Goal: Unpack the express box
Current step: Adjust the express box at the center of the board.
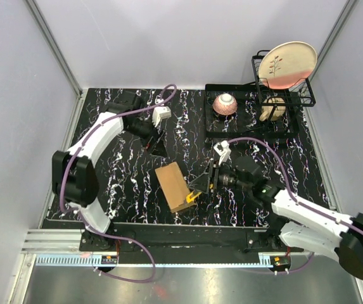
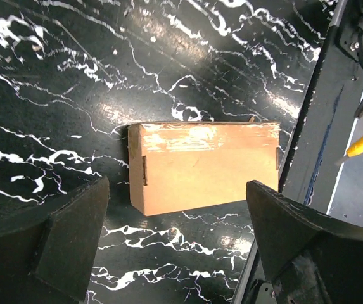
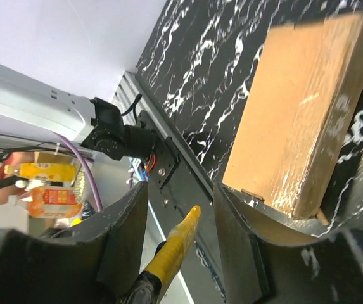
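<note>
While L gripper (image 1: 156, 148) gapes off express box (image 1: 173, 185), R gripper (image 1: 201, 185) pinches knife (image 3: 171, 247) by its handle

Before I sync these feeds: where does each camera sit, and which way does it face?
Top: above and behind the bases, looking down on the table, box, left arm and right arm.
Left wrist: looks down at the box between its open left fingers.
Right wrist: low, looks along the box toward the table's near edge; its right fingers hold a yellow knife.
Shared: all three show the box.
</note>
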### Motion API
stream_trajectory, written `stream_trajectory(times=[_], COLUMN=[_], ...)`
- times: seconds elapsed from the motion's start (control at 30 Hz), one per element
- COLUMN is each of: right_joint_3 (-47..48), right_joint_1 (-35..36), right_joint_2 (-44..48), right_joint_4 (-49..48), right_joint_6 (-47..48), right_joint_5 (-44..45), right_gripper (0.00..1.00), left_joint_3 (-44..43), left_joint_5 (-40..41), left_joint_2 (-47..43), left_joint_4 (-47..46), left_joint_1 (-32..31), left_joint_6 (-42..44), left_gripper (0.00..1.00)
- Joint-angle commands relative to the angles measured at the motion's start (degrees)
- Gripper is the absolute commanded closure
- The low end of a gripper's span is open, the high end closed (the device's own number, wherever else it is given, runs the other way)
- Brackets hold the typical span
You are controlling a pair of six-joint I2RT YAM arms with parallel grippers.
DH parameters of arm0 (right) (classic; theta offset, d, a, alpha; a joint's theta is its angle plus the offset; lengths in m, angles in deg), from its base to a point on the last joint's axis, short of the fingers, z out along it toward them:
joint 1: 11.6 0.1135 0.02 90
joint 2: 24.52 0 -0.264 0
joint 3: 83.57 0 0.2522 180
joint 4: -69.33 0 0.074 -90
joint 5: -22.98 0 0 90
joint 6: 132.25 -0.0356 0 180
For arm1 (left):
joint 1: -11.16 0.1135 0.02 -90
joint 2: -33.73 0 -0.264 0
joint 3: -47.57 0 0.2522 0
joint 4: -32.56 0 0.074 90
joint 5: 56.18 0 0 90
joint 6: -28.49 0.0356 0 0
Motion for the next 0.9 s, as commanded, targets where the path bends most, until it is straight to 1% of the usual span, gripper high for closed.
stream_trajectory(times=[0.0, 0.1, 0.13, 0.17, 0.23, 0.3, 0.33, 0.53, 0.63, 0.87], right_joint_3=[-3.1, -5.5, -6.1, -6.6, -6.9, -6.7, -6.7, -7.1, -7.2, -6.3], right_joint_1=[-0.1, -0.1, -0.1, -0.1, -0.1, 0.0, 0.0, 0.0, 0.0, -0.1], right_joint_2=[-3.8, -7.6, -10.1, -11.6, -16.0, -18.9, -21.6, -30.2, -34.3, -44.8], right_joint_4=[-19.6, -25.4, -27.6, -31.6, -34.8, -36.1, -38.0, -43.7, -46.4, -55.5], right_joint_6=[-10.7, -14.7, -15.8, -16.9, -18.8, -20.0, -20.4, -24.1, -25.5, -29.0], right_joint_5=[-7.4, -8.0, -8.3, -8.6, -9.4, -10.1, -10.3, -10.7, -11.2, -14.0], right_gripper=[1.00, 1.00, 1.00, 1.00, 1.00, 1.00, 1.00, 1.00, 1.00, 1.00], left_joint_3=[-4.4, -6.6, -7.5, -9.3, -11.1, -12.1, -12.6, -10.8, -9.7, -7.6], left_joint_5=[1.0, 0.4, 0.0, -0.8, -1.5, -1.6, -1.2, 1.3, 1.8, 2.3], left_joint_2=[5.0, 10.3, 11.7, 14.3, 16.4, 19.0, 19.8, 22.1, 22.8, 24.0], left_joint_4=[0.0, 3.5, 4.8, 8.1, 12.3, 14.5, 15.7, 16.4, 16.1, 14.2], left_joint_1=[-0.2, -0.2, -0.2, -0.2, -0.2, -0.2, -0.2, -0.3, -0.7, -2.3], left_joint_6=[2.9, 5.9, 6.9, 8.0, 11.5, 14.4, 14.9, 17.1, 17.0, 15.3], left_gripper=[0.09, 0.09, 0.09, 0.09, 0.07, 0.02, 0.01, 0.02, 0.04, 0.05])
